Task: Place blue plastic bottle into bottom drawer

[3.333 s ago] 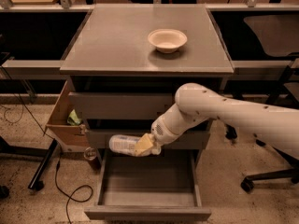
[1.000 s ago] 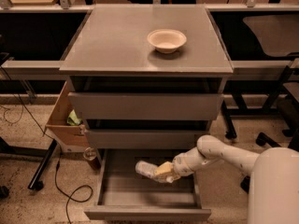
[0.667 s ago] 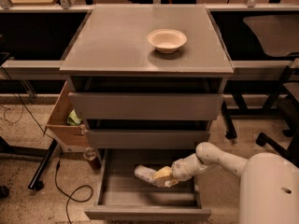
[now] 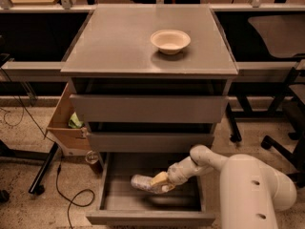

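The bottom drawer (image 4: 119, 202) of the grey cabinet stands pulled open, its grey inside showing. The blue plastic bottle (image 4: 142, 182) lies on its side inside the drawer, low over the floor. My gripper (image 4: 161, 182) reaches down into the drawer from the right and is opening at the bottle's right end. The white arm (image 4: 248, 185) comes in from the lower right.
A shallow cream bowl (image 4: 170, 40) sits on the cabinet top (image 4: 119, 42). Two shallower drawers (image 4: 147, 108) above stand slightly open. A cardboard box (image 4: 64, 120) and a small bottle (image 4: 92, 159) stand on the floor at left. Office chairs (image 4: 281, 142) are at right.
The gripper has carried the bottle from in front of the middle drawer down into the open bottom drawer, sinking lower toward its floor in the last second.
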You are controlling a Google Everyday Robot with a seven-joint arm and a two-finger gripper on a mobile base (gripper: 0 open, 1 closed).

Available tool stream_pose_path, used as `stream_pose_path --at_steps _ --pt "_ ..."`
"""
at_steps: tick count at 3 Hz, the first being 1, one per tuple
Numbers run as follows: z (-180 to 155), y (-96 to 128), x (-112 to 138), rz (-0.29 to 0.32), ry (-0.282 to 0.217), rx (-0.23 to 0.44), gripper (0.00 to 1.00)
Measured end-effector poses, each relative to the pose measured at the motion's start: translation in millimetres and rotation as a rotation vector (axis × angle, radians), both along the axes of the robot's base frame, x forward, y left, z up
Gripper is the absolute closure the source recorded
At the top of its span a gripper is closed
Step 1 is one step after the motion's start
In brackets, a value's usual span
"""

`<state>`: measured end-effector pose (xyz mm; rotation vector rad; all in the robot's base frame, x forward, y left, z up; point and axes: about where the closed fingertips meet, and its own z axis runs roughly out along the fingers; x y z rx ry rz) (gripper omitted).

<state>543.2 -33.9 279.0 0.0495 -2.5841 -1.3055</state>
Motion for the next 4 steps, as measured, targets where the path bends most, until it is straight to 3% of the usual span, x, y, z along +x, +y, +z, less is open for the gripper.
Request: stream_pose_path --at_steps 2,3,4 --pt "-35 5 -15 0.032 0.103 -0.022 0.13" --pt "-41 3 -21 0.022 0.121 -0.024 0.0" --pt "-41 3 -21 0.022 0.121 -0.024 0.0"
